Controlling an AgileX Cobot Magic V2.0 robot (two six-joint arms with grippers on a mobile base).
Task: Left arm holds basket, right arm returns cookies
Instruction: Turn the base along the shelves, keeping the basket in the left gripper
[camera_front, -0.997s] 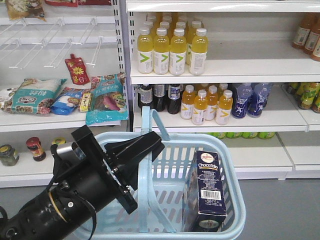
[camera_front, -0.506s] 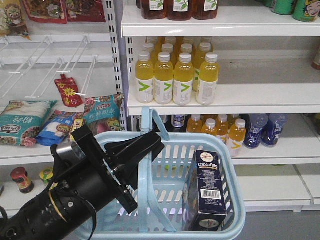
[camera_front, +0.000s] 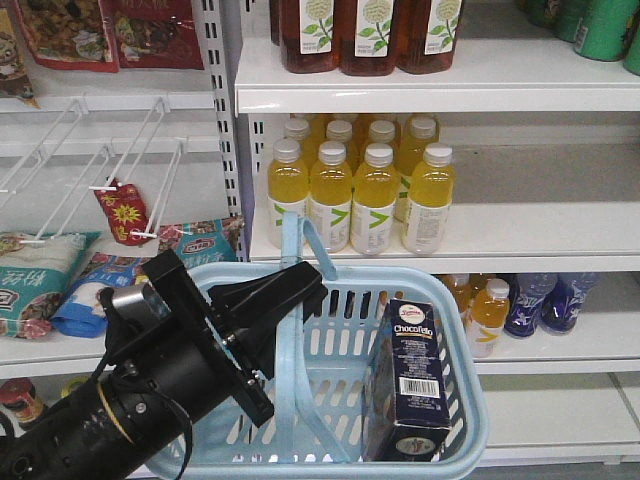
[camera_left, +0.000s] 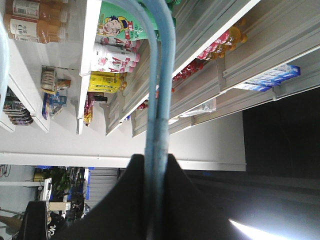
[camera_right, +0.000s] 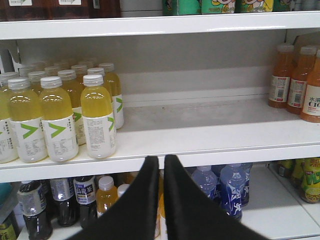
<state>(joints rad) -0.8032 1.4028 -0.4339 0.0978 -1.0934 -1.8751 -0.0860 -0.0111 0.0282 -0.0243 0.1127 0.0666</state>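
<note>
1. Left arm (camera_front: 130, 400): occupies the lower left of the front view, nearest the camera. A thin yellow ring circles its cylindrical body, and a flat black plate sits behind the jaws.

2. Left gripper (camera_front: 305, 290): clamped on a hoop handle (camera_front: 293, 250) of the basket (camera_front: 470, 400). In the left wrist view the left gripper (camera_left: 154, 157) has both jaws pressed against the light blue handle (camera_left: 159, 90), which runs straight out from between them.

3. Basket: light blue, slotted sides, rounded rim. It hangs in front of the shelves.

4. Cookies (camera_front: 410, 375): the dark navy "Chocofello" box stands upright inside the basket, in its right-hand part, close to the right wall. The white barcode faces the camera.

5. Right gripper (camera_right: 161, 160): seen only in the right wrist view. The two black jaws are drawn together with a thin slit between them and nothing held. It points at the shelving.

6. Shelving, beyond the basket:
- Middle shelf (camera_front: 520, 240): yellow drink bottles (camera_front: 360, 190) in rows at its left. The right wrist view shows the same bottles (camera_right: 97, 117) with bare shelf to their right, and orange bottles (camera_right: 300, 82) at the far right.
- Upper shelf: brown bottles (camera_front: 365, 35).
- Lower shelf: small orange bottles (camera_front: 487, 310) and blue bottles (camera_front: 550, 300).
- Left bay: snack bags (camera_front: 40, 280) and a red pouch (camera_front: 120, 212) on a wire hook.
</note>
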